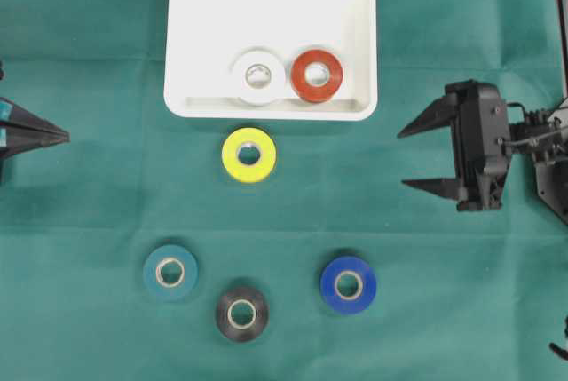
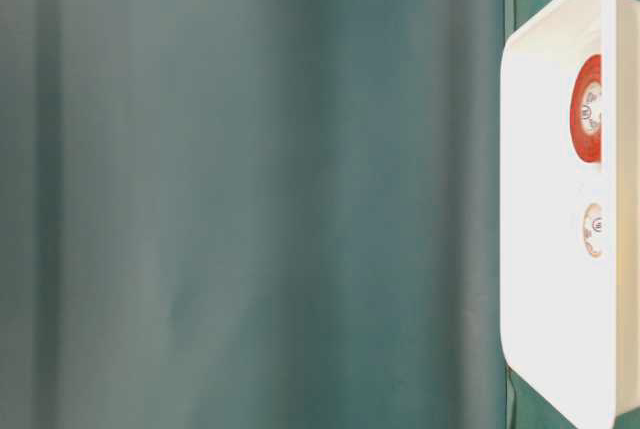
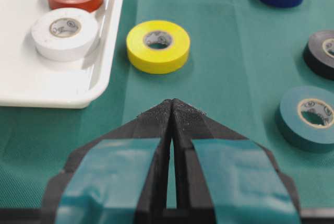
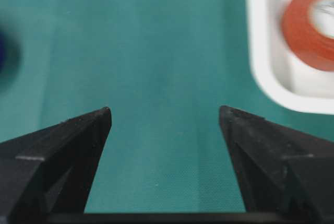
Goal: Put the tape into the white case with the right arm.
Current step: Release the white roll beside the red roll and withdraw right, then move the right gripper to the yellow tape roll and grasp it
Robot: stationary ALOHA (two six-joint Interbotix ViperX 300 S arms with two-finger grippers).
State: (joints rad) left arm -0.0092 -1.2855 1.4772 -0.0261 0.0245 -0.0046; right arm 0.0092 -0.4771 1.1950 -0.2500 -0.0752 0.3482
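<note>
The white case (image 1: pixel 271 8) sits on the green bench (image 1: pixel 89 203), far out ahead of the right end effector (image 1: pixel 417 157) and a bit off to one side of where its tips point. Two rolls of tape lie flat inside the case, side by side and close to its nearest wall. One is the white tape (image 1: pixel 258 75) and the other is the red tape (image 1: pixel 317 75). The red one is closer to the right end effector.

The yellow tape (image 1: pixel 248 154) lies on the bench just outside the case wall, straight ahead of the right end effector's tips but well apart from them. The blue tape (image 1: pixel 348 284) is the nearest loose roll to the right end effector, off to the side away from the case. The black tape (image 1: pixel 241 313) and the teal tape (image 1: pixel 170 272) lie farther out past the blue one.

The right end effector has its two pointed fingers (image 4: pixel 78 145) spread apart, with only green cloth between them. It holds nothing.

The left end effector (image 3: pixel 172 104) has its fingers pressed together, tip to tip, and holds nothing. The yellow tape lies well ahead of its tips.
</note>
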